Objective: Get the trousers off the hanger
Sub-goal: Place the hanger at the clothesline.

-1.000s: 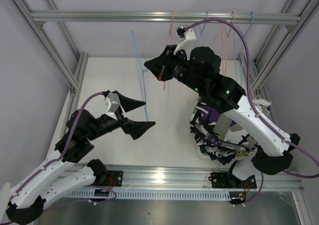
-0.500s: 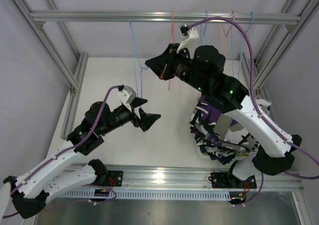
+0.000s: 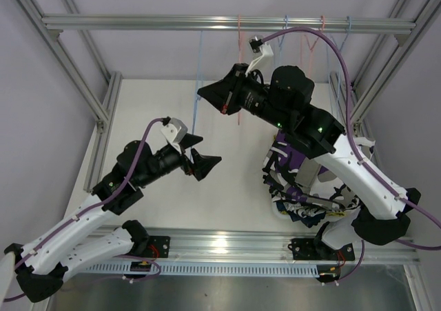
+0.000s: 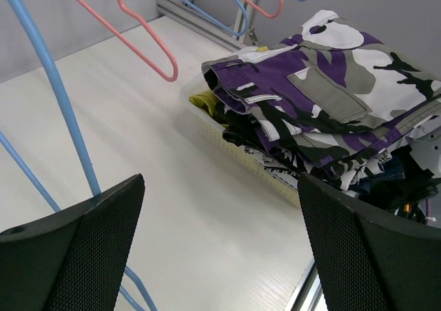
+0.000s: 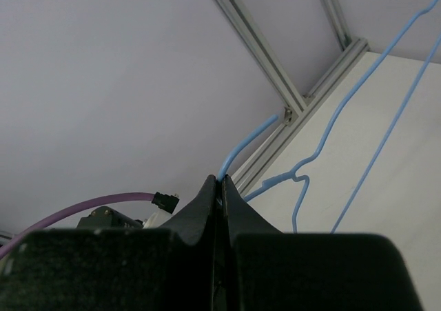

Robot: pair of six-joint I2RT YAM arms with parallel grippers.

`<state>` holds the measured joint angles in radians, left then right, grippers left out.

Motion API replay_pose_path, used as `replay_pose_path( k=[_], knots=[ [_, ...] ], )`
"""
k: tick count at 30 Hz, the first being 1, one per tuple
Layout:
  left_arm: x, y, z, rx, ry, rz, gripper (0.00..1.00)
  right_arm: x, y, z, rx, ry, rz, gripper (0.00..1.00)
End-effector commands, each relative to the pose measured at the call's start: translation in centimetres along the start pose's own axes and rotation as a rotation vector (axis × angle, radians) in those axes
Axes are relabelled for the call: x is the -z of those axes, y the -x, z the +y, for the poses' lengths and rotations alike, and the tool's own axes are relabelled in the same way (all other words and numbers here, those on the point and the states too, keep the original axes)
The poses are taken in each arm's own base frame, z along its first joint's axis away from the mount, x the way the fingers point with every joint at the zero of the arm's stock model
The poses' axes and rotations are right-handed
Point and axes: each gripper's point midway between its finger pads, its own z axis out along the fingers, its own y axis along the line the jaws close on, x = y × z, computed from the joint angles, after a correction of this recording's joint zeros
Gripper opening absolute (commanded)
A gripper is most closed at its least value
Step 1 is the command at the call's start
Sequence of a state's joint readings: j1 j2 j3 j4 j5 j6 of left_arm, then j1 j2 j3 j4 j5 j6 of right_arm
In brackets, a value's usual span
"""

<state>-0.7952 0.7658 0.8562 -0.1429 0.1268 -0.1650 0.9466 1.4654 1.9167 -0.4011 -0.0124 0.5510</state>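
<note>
Purple, white and black camouflage trousers (image 4: 324, 83) lie folded on top of a pile in a pale plastic lattice basket (image 4: 238, 145). More cloth of the same pattern lies under them. A yellow-green garment (image 4: 203, 101) shows at the left end of the basket in the left wrist view, and a dark blue garment (image 4: 389, 176) shows at the right end. The basket stands on the white desk (image 3: 151, 104), on its near right part, and the right arm passes above it in the top view.

The right end effector (image 3: 201, 90) is raised over the middle of the desk. Its two black fingers are pressed together, and in the right wrist view a thin blue wire hanger (image 5: 248, 142) comes out from between their tips, so it is gripping this hanger. In the top view the same hanger is held in the air, off the aluminium rail (image 3: 138, 23) at the back. A pink wire hanger (image 3: 239, 49) hangs just beside it on the right.

The left end effector (image 3: 210, 151) is wide open and holds nothing. It hovers above the desk, below the blue hanger and to the left of the basket, and its camera looks towards the pile.
</note>
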Motion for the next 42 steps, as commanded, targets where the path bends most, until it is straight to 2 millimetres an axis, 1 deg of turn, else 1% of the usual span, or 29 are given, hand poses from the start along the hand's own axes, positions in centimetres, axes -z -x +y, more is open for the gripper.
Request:
replay_pose_path(
  k=[1, 4, 5, 7, 8, 9, 10, 11, 12, 15, 18, 23, 24, 27, 30, 31, 32, 33, 34, 36, 37, 39, 40, 42],
  knots=[
    [0.0, 1.5, -0.5, -0.014, -0.036, -0.053, 0.96, 1.6, 1.8, 3.3, -0.033, 0.133, -0.045, 0.0],
    [0.0, 1.5, -1.1, -0.015, -0.07, -0.052, 0.75, 1.1, 1.0, 3.2, -0.046, 0.147, -0.027, 0.0],
    [0.0, 1.5, -1.2, -0.014, -0.077, -0.051, 0.63, 0.8, 0.7, 3.1, -0.051, 0.15, -0.019, 0.0],
    [0.0, 1.4, -1.6, -0.016, -0.096, -0.044, 0.48, 0.6, 0.3, 3.5, -0.062, 0.172, -0.007, 0.0],
    [0.0, 1.3, -1.7, -0.015, -0.103, -0.04, 0.31, 0.4, 0.1, 3.5, -0.065, 0.174, -0.002, 0.0],
    [0.0, 1.4, -1.8, -0.013, -0.108, -0.041, 0.23, 0.4, 0.1, 3.6, -0.065, 0.18, -0.001, 0.0],
    [0.0, 1.4, -1.8, -0.015, -0.109, -0.042, 0.17, 0.4, 0.0, 3.6, -0.064, 0.18, -0.001, 0.0],
    [0.1, 1.5, -1.9, -0.014, -0.111, -0.045, 0.06, 0.4, 0.0, 3.6, -0.064, 0.178, -0.002, 0.0],
    [0.1, 1.6, -1.8, -0.012, -0.107, -0.045, 0.01, 0.4, -0.1, 3.4, -0.063, 0.17, -0.001, 0.0],
    [0.4, 1.7, -2.0, -0.014, -0.114, -0.053, 0.01, 0.4, -0.2, 3.2, -0.061, 0.163, 0.0, 0.0],
    [0.9, 2.2, -2.6, -0.018, -0.142, -0.073, 0.01, 0.4, -0.3, 3.0, -0.056, 0.155, -0.002, 0.0],
    [1.6, 2.6, -3.4, -0.021, -0.183, -0.09, 0.01, 0.5, -0.8, 1.6, -0.033, 0.11, 0.004, 0.0],
    [1.9, 3.1, -3.7, -0.023, -0.197, -0.106, 0.01, 0.5, -0.9, 1.4, -0.032, 0.1, 0.001, 0.0],
    [2.7, 3.5, -4.9, -0.035, -0.261, -0.123, 0.01, 0.5, -1.2, 0.3, -0.028, 0.069, 0.001, 0.0],
    [3.5, 3.9, -5.5, -0.051, -0.295, -0.145, 0.01, 0.5, -1.3, -0.5, -0.031, 0.05, 0.003, 0.0],
    [3.6, 4.1, -5.6, -0.055, -0.294, -0.15, 0.01, 0.5, -1.2, -0.5, -0.031, 0.052, 0.001, 0.0],
    [3.6, 4.1, -5.4, -0.061, -0.283, -0.151, 0.06, 0.6, -1.1, -0.6, -0.028, 0.046, -0.004, 0.0],
    [3.8, 4.3, -5.3, -0.066, -0.279, -0.157, 0.16, 0.6, -1.1, -0.9, -0.018, 0.037, -0.005, 0.0],
    [4.0, 4.3, -5.3, -0.07, -0.276, -0.16, 0.39, 0.7, -1.1, -1.1, -0.013, 0.026, -0.003, 0.0],
    [4.2, 4.5, -5.3, -0.08, -0.273, -0.169, 0.54, 1.1, -0.4, -1.6, -0.001, 0.004, -0.022, 0.0],
    [4.4, 4.5, -5.2, -0.082, -0.269, -0.173, 0.74, 1.3, -0.4, -1.8, 0.003, -0.005, -0.021, 0.0],
    [4.4, 4.6, -5.0, -0.083, -0.257, -0.175, 0.87, 1.7, 0.3, -2.1, 0.003, -0.009, -0.033, 0.0],
    [4.3, 4.6, -4.9, -0.08, -0.251, -0.175, 0.96, 1.9, 0.5, -2.0, -0.001, -0.003, -0.036, 0.0],
    [3.7, 4.2, -4.4, -0.062, -0.223, -0.154, 0.99, 2.5, 1.2, -1.4, -0.002, 0.016, -0.048, 0.0]
  ],
)
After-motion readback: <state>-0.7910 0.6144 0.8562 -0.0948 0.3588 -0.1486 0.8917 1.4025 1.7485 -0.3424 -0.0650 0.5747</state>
